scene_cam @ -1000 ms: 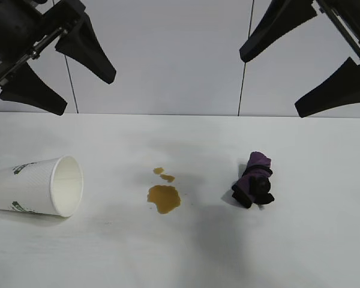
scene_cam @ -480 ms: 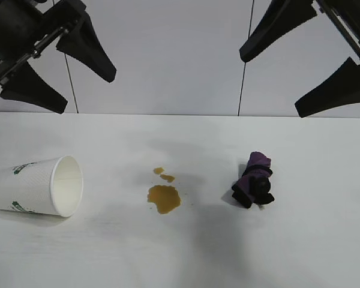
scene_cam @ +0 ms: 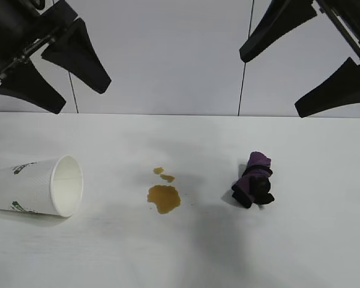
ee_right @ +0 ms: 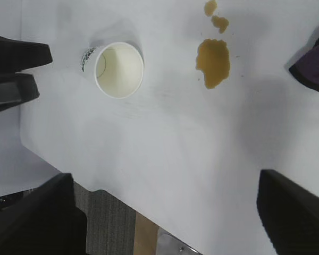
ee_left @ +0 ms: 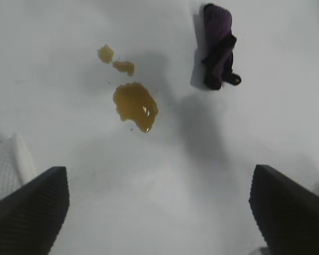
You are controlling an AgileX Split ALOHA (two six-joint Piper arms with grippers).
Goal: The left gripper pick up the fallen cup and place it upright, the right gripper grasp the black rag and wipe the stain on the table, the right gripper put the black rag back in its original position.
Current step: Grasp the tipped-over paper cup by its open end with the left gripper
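On the left side of the table (scene_cam: pixel 324 252), well back from its front edge, the cup (scene_cam: pixel 39 186) lies on its side with its open mouth turned toward the middle, so it is not yet set upright. At the centre sits the stain (scene_cam: pixel 164 198), an amber pool with two small drops just beyond it on the far side, untouched and glossy. Right of the stain, well apart from it, the black rag (scene_cam: pixel 254 181) rests bunched on the bare surface, evidently at its starting place. Above the cup and toward the far wall hangs the left gripper (scene_cam: pixel 54 71), fingers spread wide and holding nothing; it points down toward the tabletop, which I judge to be a stance for coming down onto the cup. High at the far right hangs the right gripper (scene_cam: pixel 303 75), likewise spread wide and empty, poised above the rag but clear of it, presumably waiting its turn. No step of the task appears done. The cup's mouth faces sideways, so a grasp across its wall seems the likely approach; the thin paper could dent or roll away if pinched off-centre.
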